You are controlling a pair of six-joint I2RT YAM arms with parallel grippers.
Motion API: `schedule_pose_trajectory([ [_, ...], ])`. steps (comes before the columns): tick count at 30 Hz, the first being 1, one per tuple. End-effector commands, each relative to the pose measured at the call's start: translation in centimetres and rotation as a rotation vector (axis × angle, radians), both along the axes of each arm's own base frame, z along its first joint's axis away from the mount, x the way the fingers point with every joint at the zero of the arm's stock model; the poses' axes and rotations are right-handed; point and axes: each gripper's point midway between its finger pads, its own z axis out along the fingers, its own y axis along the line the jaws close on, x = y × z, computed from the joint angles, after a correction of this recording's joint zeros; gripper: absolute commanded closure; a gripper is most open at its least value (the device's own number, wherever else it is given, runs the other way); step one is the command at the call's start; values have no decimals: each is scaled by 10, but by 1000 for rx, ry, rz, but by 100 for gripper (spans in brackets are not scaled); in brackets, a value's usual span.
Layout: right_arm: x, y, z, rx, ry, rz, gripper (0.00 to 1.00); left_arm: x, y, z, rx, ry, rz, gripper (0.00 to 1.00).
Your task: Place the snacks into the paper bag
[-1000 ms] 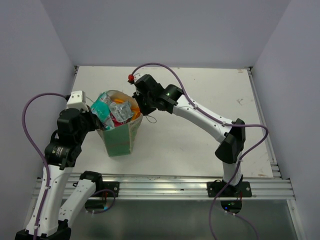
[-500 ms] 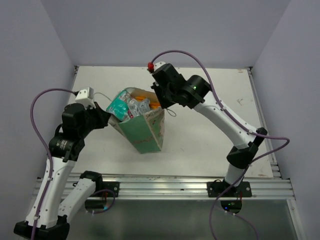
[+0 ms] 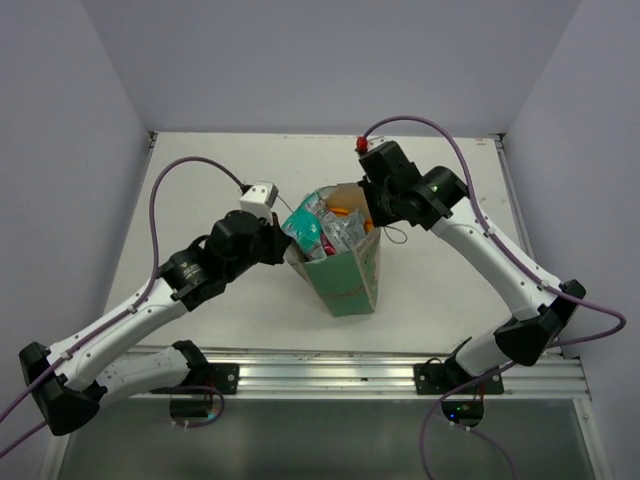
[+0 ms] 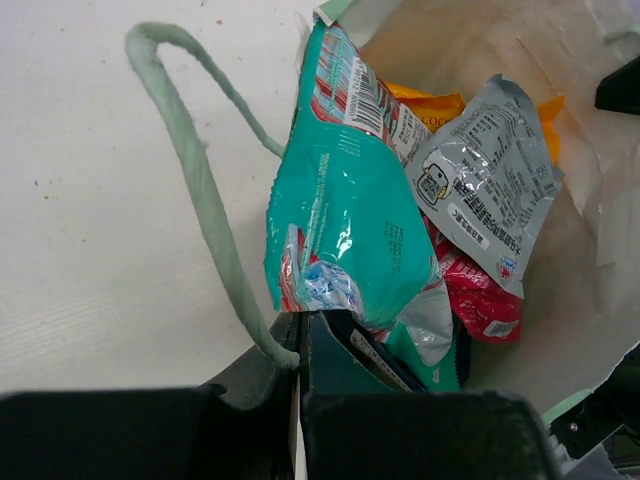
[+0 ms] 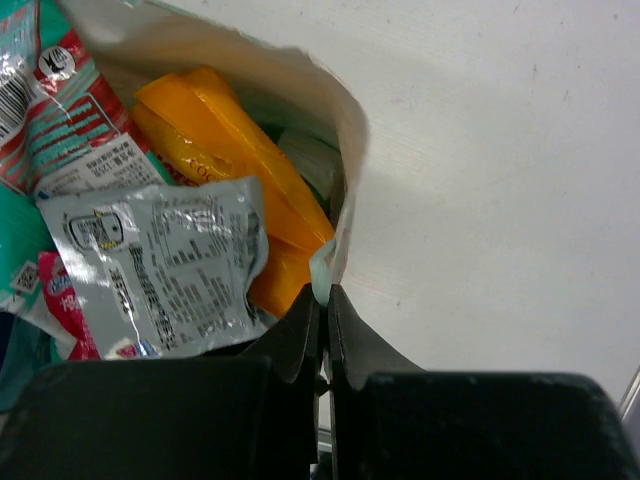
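Observation:
The paper bag (image 3: 352,280), green outside and beige inside, stands at mid table, held between both arms. It holds several snacks: a teal packet (image 4: 345,215), a silver-grey packet (image 4: 487,182), a red packet (image 4: 478,297) and orange packets (image 5: 230,160). My left gripper (image 3: 283,243) is shut on the bag's left rim (image 4: 330,350), next to the string handle (image 4: 190,170). My right gripper (image 3: 372,212) is shut on the bag's right rim (image 5: 335,255).
The white table (image 3: 200,180) has a metal rail (image 3: 330,375) along its near edge. Grey walls close in the back and both sides. The right arm's cable (image 3: 430,125) loops above the bag.
Both arms have carried the bag to the right across the table, from left of centre to the middle. Both grippers have kept their hold on the rim.

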Motion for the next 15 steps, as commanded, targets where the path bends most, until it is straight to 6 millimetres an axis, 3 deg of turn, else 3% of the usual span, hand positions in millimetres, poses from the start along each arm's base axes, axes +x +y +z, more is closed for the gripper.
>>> schedule_pose_trajectory([
  [1, 18, 9, 17, 94, -125, -11, 100, 20, -2, 52, -102, -155, 92, 100],
  [6, 13, 6, -21, 64, -63, -10, 100, 21, -11, 46, -102, -149, 73, 100],
  [10, 14, -2, -16, 34, -71, -30, 99, 19, -18, 56, -116, -171, 52, 96],
  [11, 15, -6, -10, 23, -84, -38, 81, 20, -21, 61, -124, -185, 47, 67],
  [12, 18, -6, 7, 31, -115, -46, 75, 17, -26, 65, -129, -196, 31, 55],
  [14, 16, -16, 22, 0, -129, -57, 62, 18, -32, 83, -133, -238, 27, 40],
  [15, 19, -22, 47, 9, -186, -83, 57, 15, -38, 89, -134, -247, 14, 29],
])
